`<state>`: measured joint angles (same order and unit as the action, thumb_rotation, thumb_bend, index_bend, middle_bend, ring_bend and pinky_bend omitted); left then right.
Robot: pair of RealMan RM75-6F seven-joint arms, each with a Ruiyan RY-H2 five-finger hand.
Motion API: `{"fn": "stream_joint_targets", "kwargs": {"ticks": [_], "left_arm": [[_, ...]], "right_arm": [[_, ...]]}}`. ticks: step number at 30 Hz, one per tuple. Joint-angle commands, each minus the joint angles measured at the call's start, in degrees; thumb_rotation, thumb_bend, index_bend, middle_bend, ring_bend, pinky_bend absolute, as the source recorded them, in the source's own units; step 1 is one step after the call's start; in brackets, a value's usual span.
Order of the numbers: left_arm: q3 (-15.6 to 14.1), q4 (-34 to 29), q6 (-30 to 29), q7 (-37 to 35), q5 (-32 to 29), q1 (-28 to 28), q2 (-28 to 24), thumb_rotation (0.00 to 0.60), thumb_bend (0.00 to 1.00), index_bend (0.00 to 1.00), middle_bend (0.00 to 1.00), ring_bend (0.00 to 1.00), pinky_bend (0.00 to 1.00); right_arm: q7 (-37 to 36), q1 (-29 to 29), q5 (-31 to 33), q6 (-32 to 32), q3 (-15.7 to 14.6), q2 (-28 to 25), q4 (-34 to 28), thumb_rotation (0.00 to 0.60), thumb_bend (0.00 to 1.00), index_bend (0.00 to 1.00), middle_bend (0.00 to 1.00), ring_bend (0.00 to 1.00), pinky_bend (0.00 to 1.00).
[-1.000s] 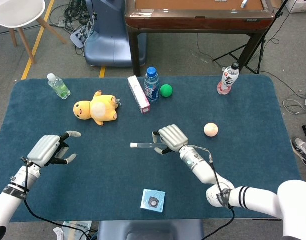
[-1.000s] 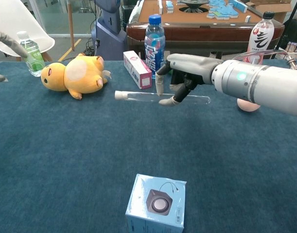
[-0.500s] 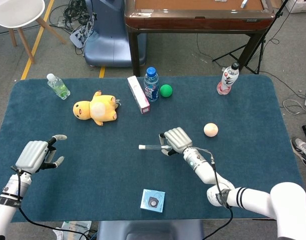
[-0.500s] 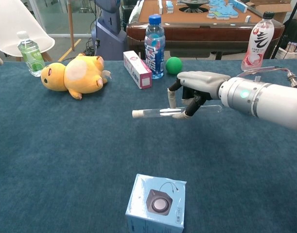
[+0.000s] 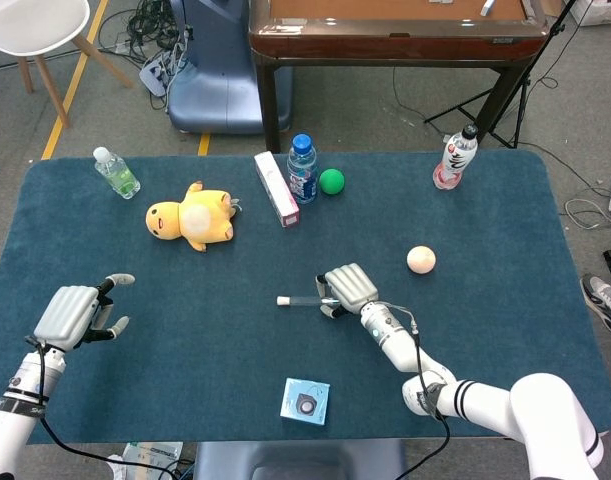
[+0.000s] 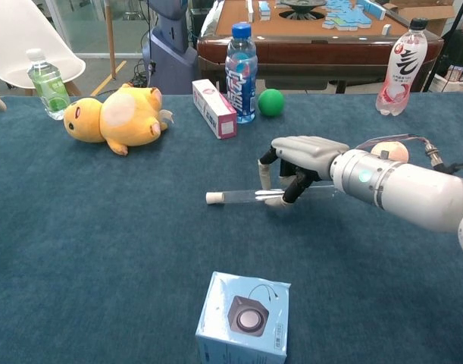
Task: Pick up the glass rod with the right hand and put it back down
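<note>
since a second ago you have drawn your right hand [image 5: 347, 288] back toward the robot and lowered it, and the glass rod [image 5: 303, 299] came down with it; the left hand [image 5: 70, 312] has pulled back toward the near left edge of the tabletop [image 5: 505, 220].

from the head camera, your right hand holds the glass rod around its middle, fingers curled over it, and the rod runs level out to the left of the hand. whether the rod touches the blue cloth you cannot tell from here. the small blue box [image 5: 305, 400] sits nearer the robot than the rod, the peach ball [image 5: 421, 260] lies to the rod's right and a little farther back. the yellow plush duck [image 5: 192, 217], the pink carton [image 5: 276, 189], the blue bottle [image 5: 302, 169] and the green ball [image 5: 331, 181] all lie beyond the rod. your left hand hovers far left of the rod, fingers loosely spread, holding nothing.

from the chest camera, the right hand [image 6: 295, 163] pinches the glass rod [image 6: 239, 197] between thumb and fingers, and the white-capped end points left. the rod hangs very close to the cloth, contact unclear. the blue box [image 6: 245, 318] stands in front of the rod.
</note>
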<state>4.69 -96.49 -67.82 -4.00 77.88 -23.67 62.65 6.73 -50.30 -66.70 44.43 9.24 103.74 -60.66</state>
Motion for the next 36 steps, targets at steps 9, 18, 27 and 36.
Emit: {"fn": "stream_joint_targets", "kwargs": {"ticks": [9,18,27,36], "left_arm": [[0.0,0.3,0.2,0.1,-0.2,0.5,0.0,0.6,0.29,0.24,0.87,0.89,0.9],[0.5,0.5,0.1,0.1,-0.5,0.7,0.1,0.6,0.29,0.23,0.86,0.88,0.89],[2.3,0.2,-2.9,-0.9,-2.8,2.6,-0.9,0.6,0.29,0.22,0.57,0.6,0.63],[2.1,0.0,-11.5,2.5,-4.8,8.3,0.6,0.6,0.29,0.22,0.42,0.45,0.47]], "right_arm": [[4.5,-0.1,2.4,-1.1,1.1,-1.9,-3.3,0.6,0.52,0.43,1.0,1.0,1.0],[6.9,1.2,4.3,1.5,2.6,-6.2,-9.6,0.6,0.51,0.36,1.0,1.0,1.0],[16.1,11.4,6.2,17.6,2.2,-25.8,-31.1,0.6,0.51,0.36,0.85,0.92,0.96],[16.2,24.1,1.1,32.2,-3.3,-38.7,-42.2,0.6,0.51,0.36,0.59,0.6,0.81]]}}
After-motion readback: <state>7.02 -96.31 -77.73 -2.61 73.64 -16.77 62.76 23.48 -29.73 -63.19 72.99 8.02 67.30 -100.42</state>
